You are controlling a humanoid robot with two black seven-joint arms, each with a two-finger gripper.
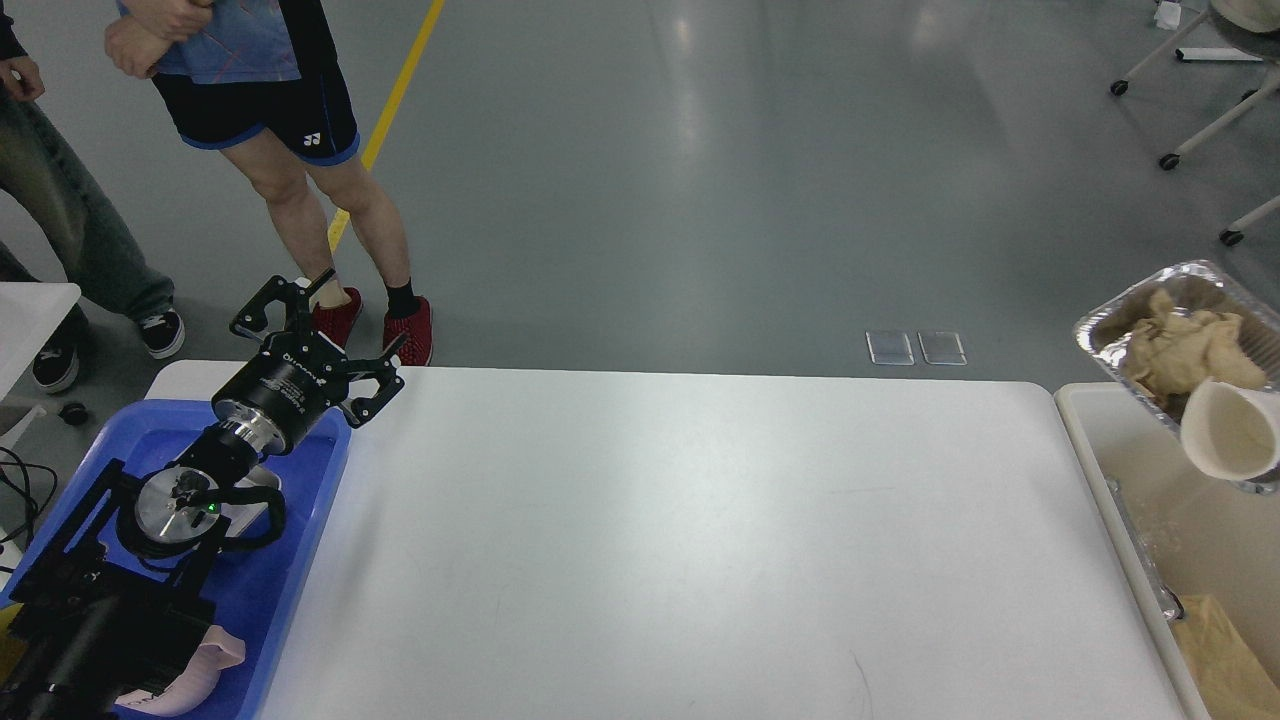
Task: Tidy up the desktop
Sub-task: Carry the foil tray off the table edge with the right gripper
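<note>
The white desktop (700, 540) fills the middle of the head view. My left gripper (320, 345) is open and empty, raised above the far end of the blue tray (290, 560) at the desktop's left edge. A pink object (205, 665) lies in the tray's near end, partly hidden by my left arm. My right arm and gripper are out of view.
A beige bin (1110, 480) stands at the right edge, holding brown paper, with a foil tray (1110, 325) with crumpled paper and a white paper cup (1230, 430) in the air above it. Two people (300, 190) stand beyond the far left corner. Chair legs are on the floor at the far right.
</note>
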